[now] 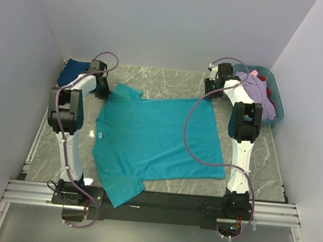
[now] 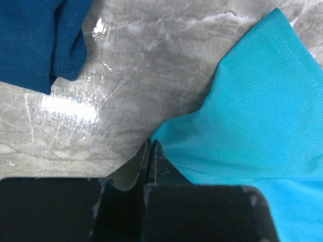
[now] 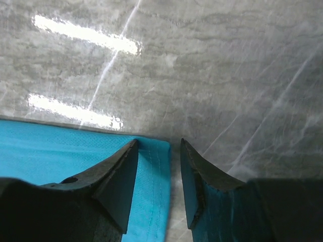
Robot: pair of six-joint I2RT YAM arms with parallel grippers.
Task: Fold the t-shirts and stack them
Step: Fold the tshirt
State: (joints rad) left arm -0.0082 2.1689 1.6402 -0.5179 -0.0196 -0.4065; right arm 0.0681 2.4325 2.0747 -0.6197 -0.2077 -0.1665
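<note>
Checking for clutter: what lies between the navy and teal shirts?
Bare marble tabletop separates navy shirt and teal shirt, shown in left wrist view.

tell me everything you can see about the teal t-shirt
The teal t-shirt is thin, finely knit cloth, spread flat and unfolded on the grey marbled table. Its collar points toward the left arm and has a white label inside. The near sleeve hangs over the table's near edge. The left fingers are shut on the far sleeve's edge, where the cloth puckers. The right fingers stand open astride the far hem corner. The right arm's purple cable crosses over it.
</note>
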